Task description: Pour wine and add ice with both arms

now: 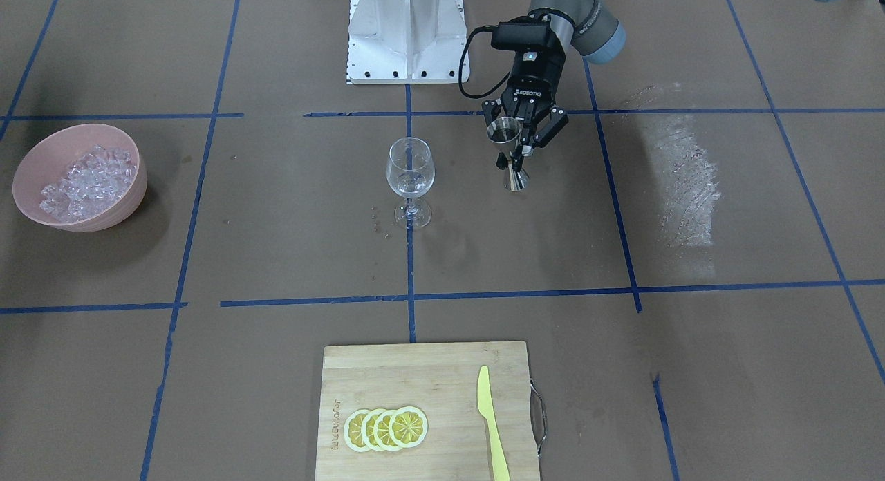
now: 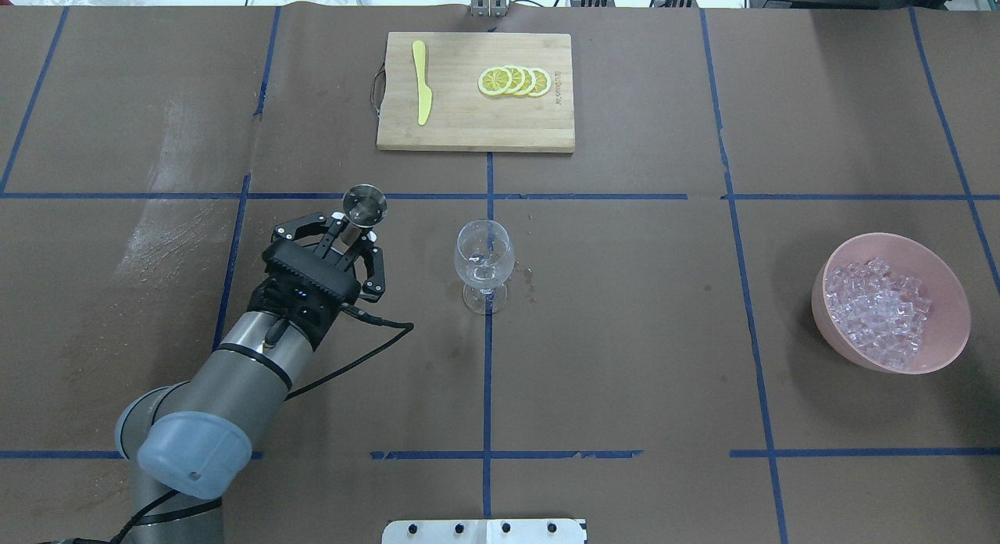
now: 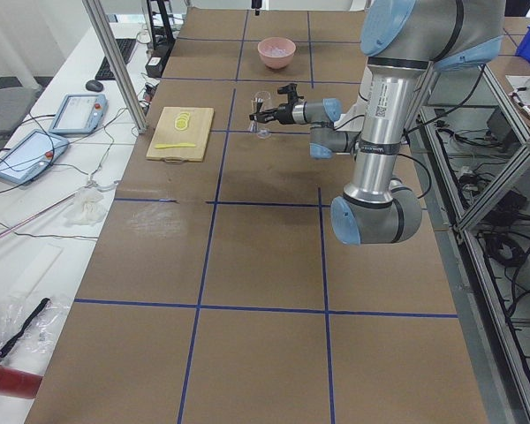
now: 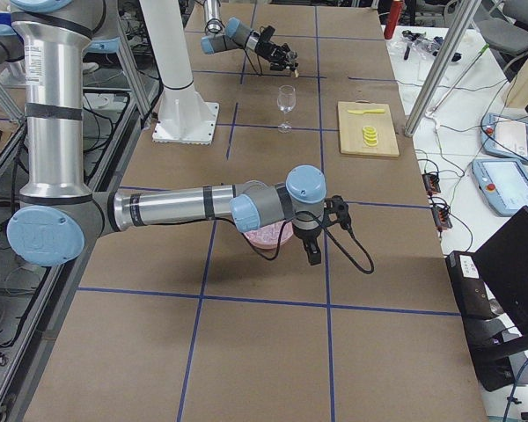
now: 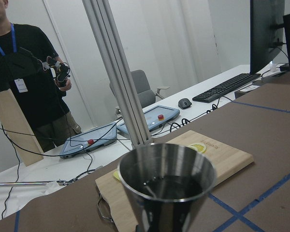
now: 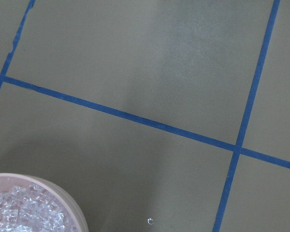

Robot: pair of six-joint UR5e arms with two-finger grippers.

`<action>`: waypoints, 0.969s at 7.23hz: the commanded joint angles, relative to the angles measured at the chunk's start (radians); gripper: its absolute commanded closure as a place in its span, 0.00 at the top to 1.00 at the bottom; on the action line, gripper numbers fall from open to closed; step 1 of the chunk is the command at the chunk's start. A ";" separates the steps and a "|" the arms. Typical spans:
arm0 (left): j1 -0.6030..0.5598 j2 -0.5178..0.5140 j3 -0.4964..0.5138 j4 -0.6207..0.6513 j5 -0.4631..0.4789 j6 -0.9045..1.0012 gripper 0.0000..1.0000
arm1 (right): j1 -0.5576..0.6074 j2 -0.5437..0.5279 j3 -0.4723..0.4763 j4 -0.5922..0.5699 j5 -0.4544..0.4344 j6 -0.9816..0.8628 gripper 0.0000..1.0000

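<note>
The left end effector (image 1: pixel 515 154) grips the filled jigger (image 1: pixel 505 130); tilting it before it reaches the wine glass (image 1: pixel 410 166) on its right would spill wine onto the desk (image 1: pixel 691 370).

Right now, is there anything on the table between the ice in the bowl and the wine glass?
Nothing visible does. Between the ice in the pink bowl and the wine glass lies only brown table. The left gripper holds the jigger on the glass's other side.

A bamboo cutting board (image 1: pixel 415 374) carries four overlapping lemon slices (image 1: pixel 386 429) and a yellow knife (image 1: pixel 490 419).
</note>
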 commanded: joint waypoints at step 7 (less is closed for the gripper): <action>0.010 -0.149 0.007 0.300 0.006 0.346 0.00 | 0.003 -0.010 0.000 -0.001 -0.002 0.002 1.00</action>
